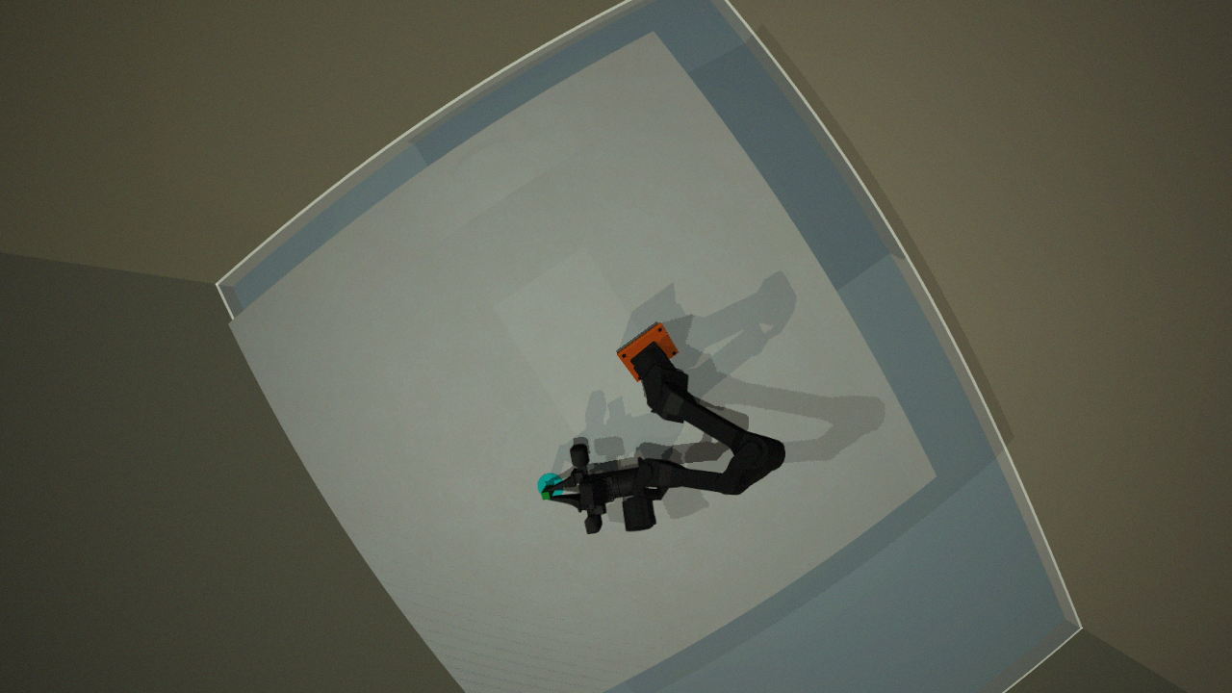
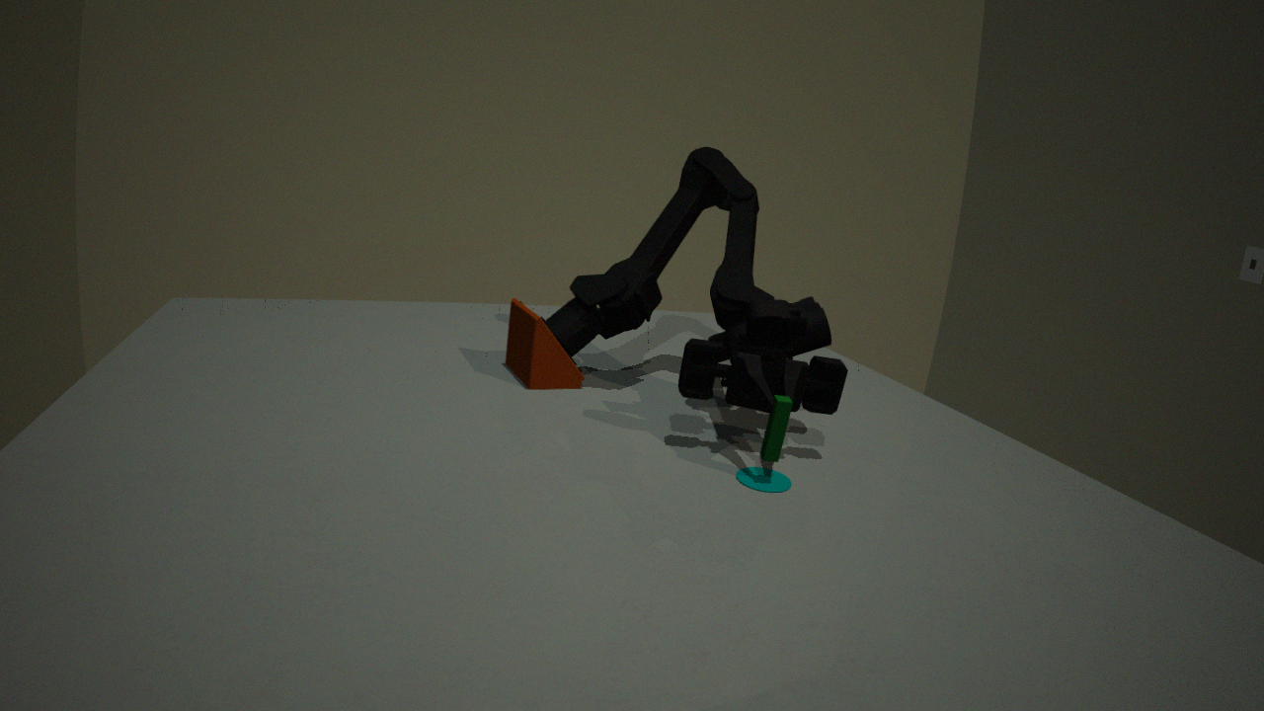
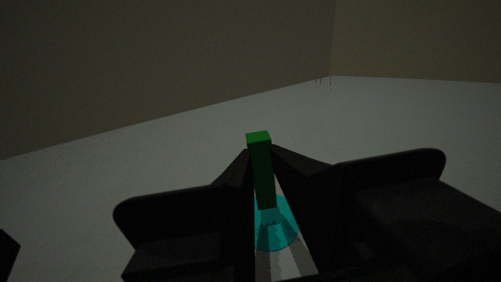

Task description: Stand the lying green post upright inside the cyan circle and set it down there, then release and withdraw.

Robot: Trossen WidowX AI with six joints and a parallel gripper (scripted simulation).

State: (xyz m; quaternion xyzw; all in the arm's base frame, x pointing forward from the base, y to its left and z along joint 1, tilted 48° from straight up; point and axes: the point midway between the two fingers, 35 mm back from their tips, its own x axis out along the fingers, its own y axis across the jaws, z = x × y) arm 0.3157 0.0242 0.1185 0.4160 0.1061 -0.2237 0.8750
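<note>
Gripping near its top end, my black parallel-jaw gripper (image 1: 549,493) (image 2: 781,402) (image 3: 259,152) is closed on the slim, square-sided green post (image 1: 546,495) (image 2: 775,430) (image 3: 264,172), one finger against each of two opposite sides. Most of the post's length hangs below the fingertips. It stands near upright with a slight lean in the exterior view, its lower end above the flat cyan circle (image 1: 544,482) (image 2: 763,480) (image 3: 276,235) and apart from it.

Location, by the pale desk (image 1: 387,301) (image 2: 354,530) (image 3: 117,164): in the top view, post and circle lie nearer the long lower-left edge than the upper-right edge, well away from the topmost corner. The orange wedge-shaped base (image 1: 667,346) (image 2: 540,357) of my arm stands farther in from that lower-left edge.

Handling, as I judge it: light, rigid, unlikely to mark or crush. The faces look plain and smooth, so a slip or a pivot between my fingertips is possible. The high hold suits lowering, as it keeps my fingers off the desk, but a small foot on a tall body may topple if released leaning. I find it advisable to true the post, centre it, lower until the foot sits flat, then open evenly and back straight away.
</note>
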